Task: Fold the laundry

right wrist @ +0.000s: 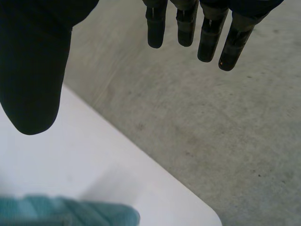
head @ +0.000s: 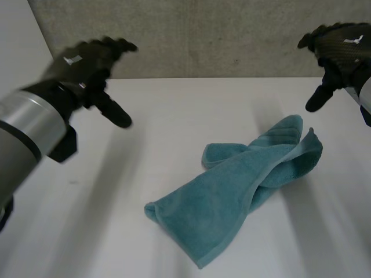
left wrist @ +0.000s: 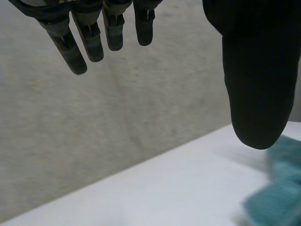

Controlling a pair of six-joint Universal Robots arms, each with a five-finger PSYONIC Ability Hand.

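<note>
A teal towel [head: 240,188] lies crumpled and loosely bunched on the white table [head: 174,116], stretched from the middle front toward the right. My left hand [head: 87,63] hovers high over the table's left side, open, holding nothing. My right hand [head: 339,49] hangs above the far right, beyond the towel's upper end, also open and empty. In the left wrist view the fingers [left wrist: 89,33] are straight and the thumb [left wrist: 256,70] stands apart, with a bit of the towel [left wrist: 277,197] below it. The right wrist view has straight fingers [right wrist: 207,33] and the towel's end [right wrist: 70,212] under the thumb.
A grey concrete wall [head: 203,35] runs behind the table's far edge. The table's corner [right wrist: 207,214] appears near the right hand, with grey wall [right wrist: 225,117] past it. Bare tabletop surrounds the towel on the left and at the front.
</note>
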